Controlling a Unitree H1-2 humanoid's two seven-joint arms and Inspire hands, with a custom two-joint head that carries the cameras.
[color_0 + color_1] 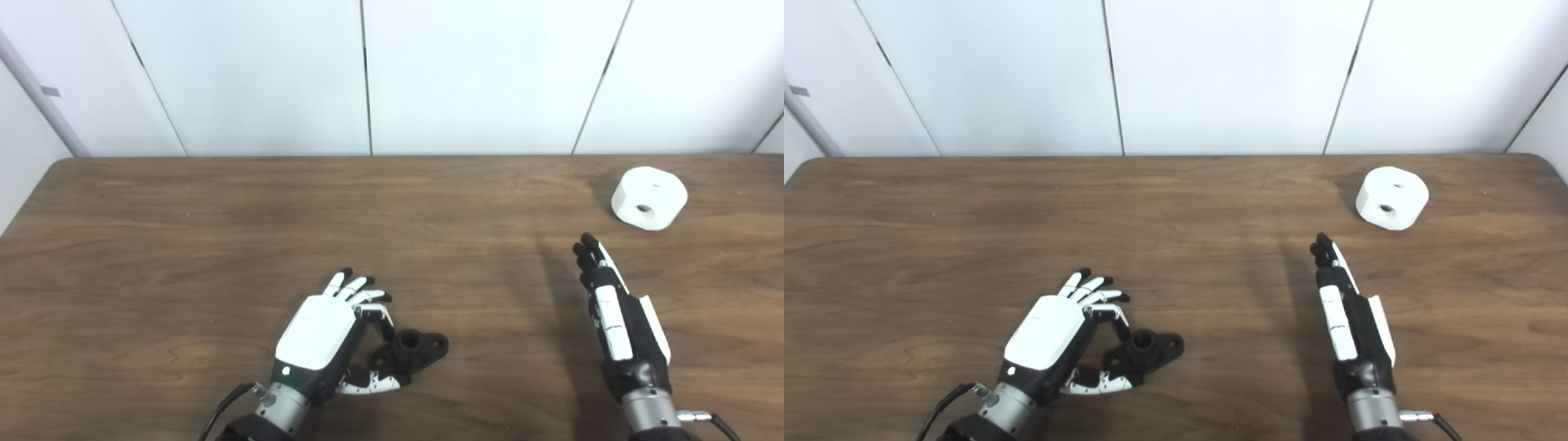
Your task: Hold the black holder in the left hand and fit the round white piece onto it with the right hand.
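We judge the black holder [411, 350], low and centre-left in the frame, to be a stiff, light plastic part with a raised collar and flat flanges; the collar looks the surest place to pinch. Our left hand [324, 334] lies just beside it, fingers [352, 286] spread, thumb and one finger closed on the holder, gripping it. The round white piece [649, 198] sits at the upper right of the wooden surface [184, 245], a rigid smooth puck with bored holes, best taken across its curved sides. Our right hand [615, 318] is edge-on, fingers straight and holding nothing, well short of the piece.
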